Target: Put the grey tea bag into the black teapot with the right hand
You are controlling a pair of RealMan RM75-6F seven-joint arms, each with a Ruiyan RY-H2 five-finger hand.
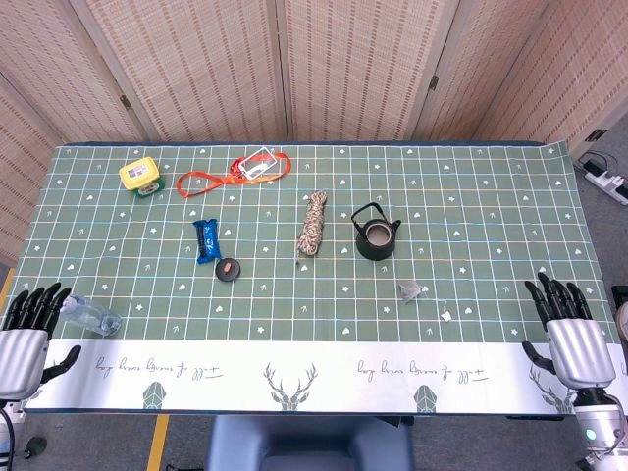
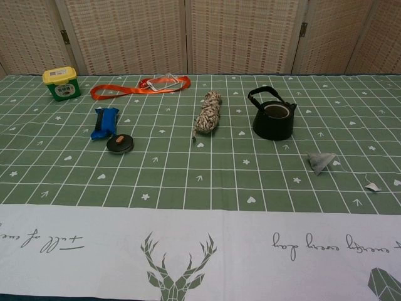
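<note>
Right hand (image 1: 567, 334) rests empty, fingers spread, well right of the tea bag (image 1: 410, 290); teapot (image 1: 376, 238) stands lidless, ready.

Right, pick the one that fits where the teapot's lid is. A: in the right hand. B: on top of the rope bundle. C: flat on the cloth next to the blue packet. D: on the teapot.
C: the black teapot stands open with its handle up, while the round black lid lies flat on the cloth just in front of the blue packet, well left of the pot.
</note>
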